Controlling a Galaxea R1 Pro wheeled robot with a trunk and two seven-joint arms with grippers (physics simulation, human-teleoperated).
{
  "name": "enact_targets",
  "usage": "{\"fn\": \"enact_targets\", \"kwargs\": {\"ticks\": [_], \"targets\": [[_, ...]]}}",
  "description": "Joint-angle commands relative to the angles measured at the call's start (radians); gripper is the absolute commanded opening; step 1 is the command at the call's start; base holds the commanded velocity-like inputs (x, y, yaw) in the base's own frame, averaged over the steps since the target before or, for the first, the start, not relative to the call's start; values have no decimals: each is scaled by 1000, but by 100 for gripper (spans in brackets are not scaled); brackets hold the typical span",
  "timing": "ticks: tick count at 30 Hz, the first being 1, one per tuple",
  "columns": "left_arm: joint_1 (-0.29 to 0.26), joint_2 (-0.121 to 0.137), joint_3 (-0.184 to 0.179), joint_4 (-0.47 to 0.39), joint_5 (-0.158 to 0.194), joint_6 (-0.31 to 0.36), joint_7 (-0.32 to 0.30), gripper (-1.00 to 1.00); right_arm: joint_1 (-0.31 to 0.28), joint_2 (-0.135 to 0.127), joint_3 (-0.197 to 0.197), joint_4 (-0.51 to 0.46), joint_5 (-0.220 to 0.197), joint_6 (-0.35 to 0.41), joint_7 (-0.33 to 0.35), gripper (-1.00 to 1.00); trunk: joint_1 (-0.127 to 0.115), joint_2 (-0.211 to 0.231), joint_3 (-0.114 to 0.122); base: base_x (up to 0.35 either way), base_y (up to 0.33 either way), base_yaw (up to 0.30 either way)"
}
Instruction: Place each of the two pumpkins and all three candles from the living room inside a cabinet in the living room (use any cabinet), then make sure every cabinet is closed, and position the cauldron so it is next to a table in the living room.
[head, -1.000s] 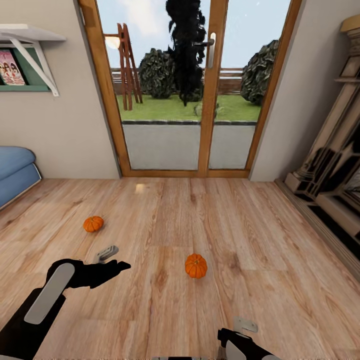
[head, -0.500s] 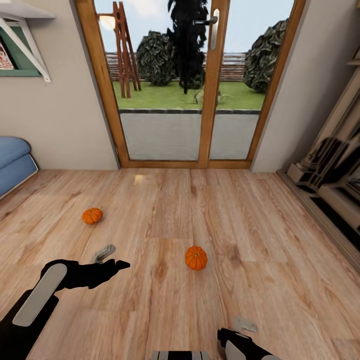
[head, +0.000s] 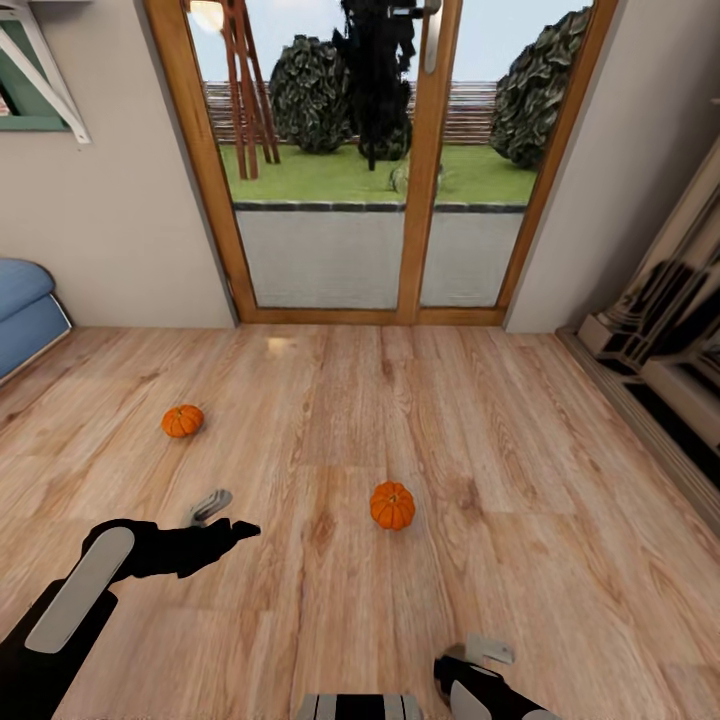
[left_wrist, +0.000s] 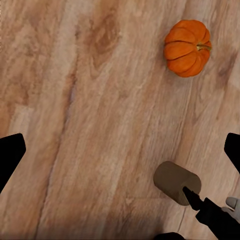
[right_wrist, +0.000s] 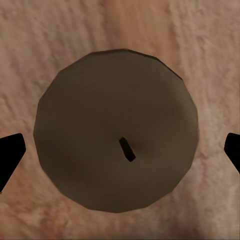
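Two orange pumpkins lie on the wooden floor: one at mid-left (head: 183, 421), the other near the middle (head: 392, 505), also in the left wrist view (left_wrist: 187, 47). My left gripper (head: 228, 515) hovers open over bare floor between them, to the left of the middle pumpkin. A tan-brown candle (right_wrist: 117, 145) stands upright right below my open right gripper (right_wrist: 120, 152), its flat top and dark wick facing the camera. The left wrist view has the same candle (left_wrist: 177, 182) with the right gripper's tip over it. My right gripper (head: 468, 660) sits at the picture's lower edge. The cabinet and table are out of view.
A wood-framed glass door (head: 415, 160) to a garden closes the far wall. A blue sofa (head: 25, 310) stands at the left, a pale carved fireplace surround (head: 660, 330) along the right wall, and a wall shelf bracket (head: 45, 70) at upper left.
The whole picture has slid upward, so the camera has moved closer and tilted down. Both grippers hold their pose, and the pumpkins have not moved on the floor.
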Motion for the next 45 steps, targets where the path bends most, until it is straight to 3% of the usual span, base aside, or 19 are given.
{"fn": "enact_targets", "kwargs": {"ticks": [1,6,11,45], "targets": [[-1,1,-1,-1,11,0,10,100,0,0,9,-1,-9,0,-5,100,0,-1,-5,0,0,0],[-1,1,-2,-1,11,-1,10,100,0,0,9,-1,-8,0,-5,100,1,-1,-9,0,0,0],[-1,0,-4,-1,11,-1,11,100,0,0,9,-1,-8,0,-5,100,3,-2,-28,0,0,0],[0,1,-6,0,11,-1,11,100,0,0,9,-1,-8,-2,-5,100,3,-2,-28,9,0,0]]}}
